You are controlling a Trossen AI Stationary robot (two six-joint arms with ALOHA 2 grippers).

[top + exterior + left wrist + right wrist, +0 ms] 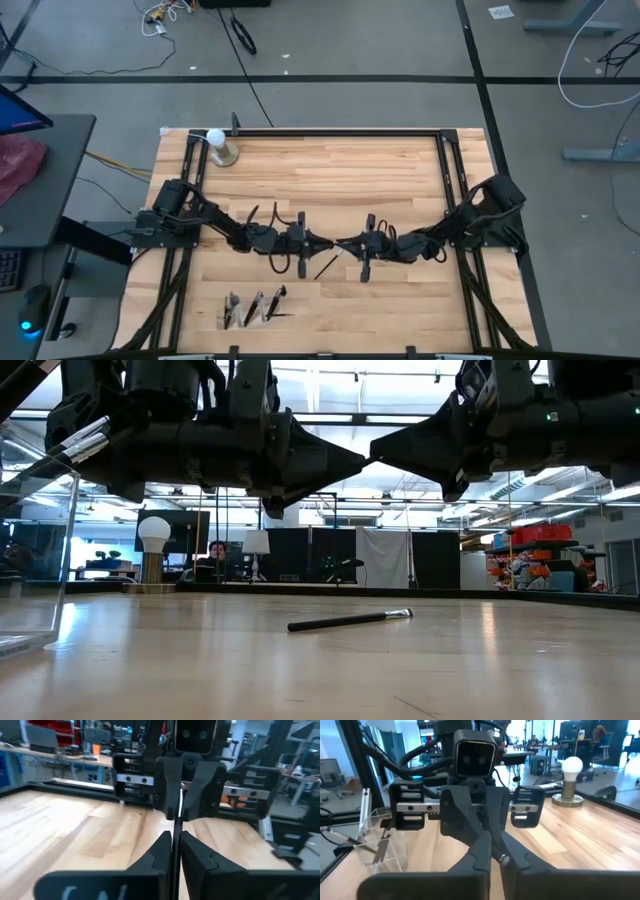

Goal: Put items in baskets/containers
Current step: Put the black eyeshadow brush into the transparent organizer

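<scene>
My two grippers meet tip to tip above the table's middle, the left gripper and the right gripper, each shut on one thin dark makeup brush that runs level between them. In the low view the fingers hide this brush. A second brush lies flat on the wood just below them. The clear organizer stands near the table's front edge with several brushes leaning in its compartments. My left gripper pinches the brush's dark handle between its two fingers. The fingers point level toward the table's right and the brush lies along them, lifted clear of the table. My right gripper pinches the brush's silvery end between its fingertips. It comes level from the table's right, in line with the brush.
A white ball on a metal stand stands at the table's far left corner. Dark frame rails run along the table's sides. Bare wood lies between the arms and the organizer. A person sits in the room beyond.
</scene>
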